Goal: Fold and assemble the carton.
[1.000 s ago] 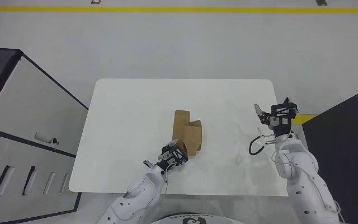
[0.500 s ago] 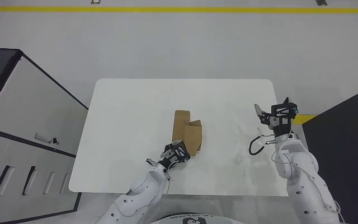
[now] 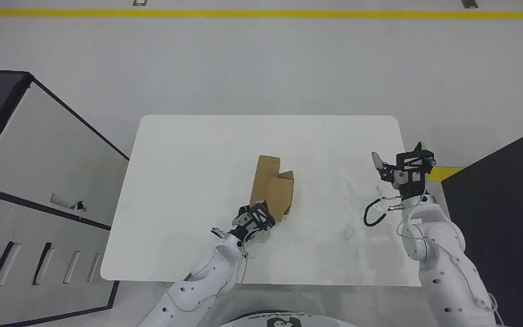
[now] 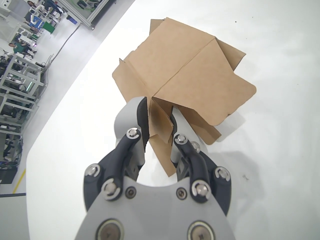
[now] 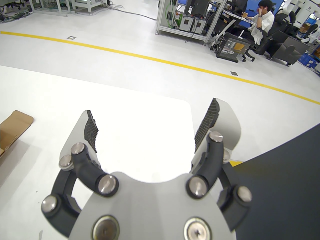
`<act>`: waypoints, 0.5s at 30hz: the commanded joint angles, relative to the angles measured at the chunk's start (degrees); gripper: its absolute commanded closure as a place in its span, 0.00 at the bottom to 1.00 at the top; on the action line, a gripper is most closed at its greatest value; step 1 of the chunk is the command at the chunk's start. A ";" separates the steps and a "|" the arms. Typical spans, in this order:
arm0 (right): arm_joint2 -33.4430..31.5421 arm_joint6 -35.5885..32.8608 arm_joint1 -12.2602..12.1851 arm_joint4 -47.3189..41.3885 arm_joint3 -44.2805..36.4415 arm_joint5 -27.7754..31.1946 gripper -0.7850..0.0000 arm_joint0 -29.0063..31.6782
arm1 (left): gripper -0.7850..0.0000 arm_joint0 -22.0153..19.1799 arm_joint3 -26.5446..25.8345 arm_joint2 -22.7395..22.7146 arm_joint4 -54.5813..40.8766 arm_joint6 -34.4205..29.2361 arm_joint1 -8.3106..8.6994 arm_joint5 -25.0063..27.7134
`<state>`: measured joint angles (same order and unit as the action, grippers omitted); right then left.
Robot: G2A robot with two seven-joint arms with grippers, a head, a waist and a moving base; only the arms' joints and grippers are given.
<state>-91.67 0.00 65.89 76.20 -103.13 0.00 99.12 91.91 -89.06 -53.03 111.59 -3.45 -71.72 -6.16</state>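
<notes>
Left gripper (image 4: 160, 117) is still part open around a small flap (image 4: 161, 123) at the near corner of the carton (image 4: 185, 71). My left wrist view gives me that flap loose between the fingers, plus creased brown panels fanning out beyond it, part folded, one rounded panel raised off the table (image 3: 188, 155). The top view gives me placement instead: carton near the table's middle, a little toward the robot. Right gripper (image 5: 150, 123) hangs by the table's right edge, fingers spread wide on nothing, well apart from the carton. Its wrist view catches one carton corner.
</notes>
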 commanded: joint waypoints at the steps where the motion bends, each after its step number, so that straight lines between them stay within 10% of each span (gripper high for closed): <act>1: 0.00 0.00 0.00 0.00 0.00 0.00 0.00 0.00 | 0.77 0.14 -0.06 -0.19 -0.09 -0.02 -0.07 -1.07; 15: 0.00 0.00 0.00 0.00 0.00 0.00 0.00 0.00 | 0.73 -1.14 1.88 0.23 -1.02 -0.75 -0.88 -2.25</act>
<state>-91.67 0.00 65.89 76.20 -103.13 0.00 99.12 90.87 -87.41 -52.93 110.45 -4.23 -72.55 -8.41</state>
